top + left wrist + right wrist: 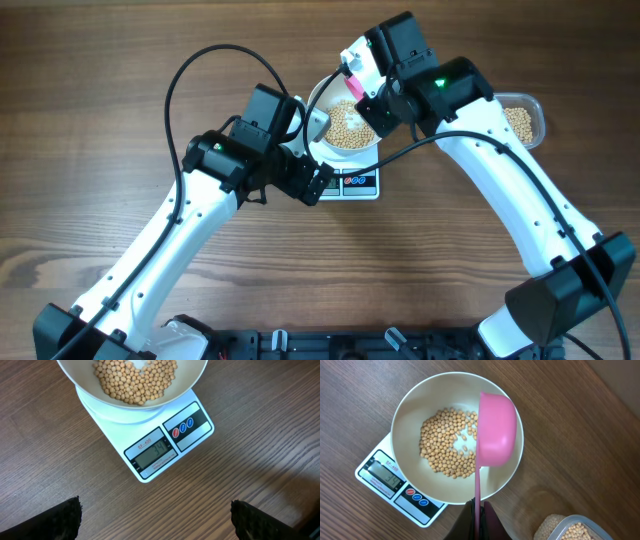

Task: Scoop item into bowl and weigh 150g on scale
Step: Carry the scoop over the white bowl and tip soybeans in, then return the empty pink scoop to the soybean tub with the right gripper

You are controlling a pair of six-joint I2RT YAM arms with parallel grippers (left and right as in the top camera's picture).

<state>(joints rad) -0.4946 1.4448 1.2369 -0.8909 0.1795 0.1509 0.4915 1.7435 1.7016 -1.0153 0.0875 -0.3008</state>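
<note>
Right jaws clamped on pink scoop (495,430) handle, scoop tipped over above bowl (394,435). Beans (442,452) lie in bowl, bowl on scale (165,442); readout looks well short. Left jaws wide, empty, beside scale. Risks: scoop knocks rim, skewing reading; fuller loads from tub (580,519) overshoot.

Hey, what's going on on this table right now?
The right gripper, shut on a pink plastic scoop, holds it tipped over the round white bowl on the white digital scale. Pale tan beans cover the bowl's bottom; the display seems to read 34, short of target. The left gripper hangs open near the scale, empty. A clear plastic tub holds more.
</note>
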